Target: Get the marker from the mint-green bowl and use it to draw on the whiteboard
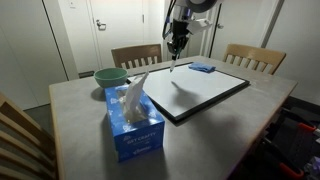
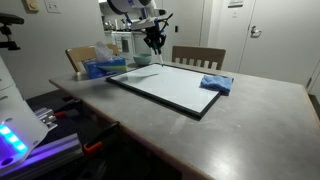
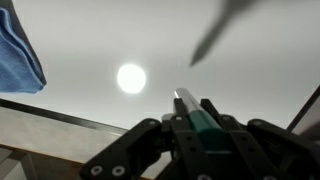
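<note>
One marker [image 3: 188, 102] in pincer [image 3: 199, 128], green barrel wrist-view only

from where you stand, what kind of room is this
Probably a dining or meeting room, hard to tell which: a large grey rectangular table, wooden slat-back chairs pulled up to it, white doors behind, and a black-framed whiteboard lying flat on it.

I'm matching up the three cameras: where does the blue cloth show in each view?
In an exterior view: blue cloth upper right of centre, at the board's far corner.
In an exterior view: right of centre, at the board's right end.
Wrist view: upper left edge, cut off.
Shared landmark: the whiteboard.
</note>
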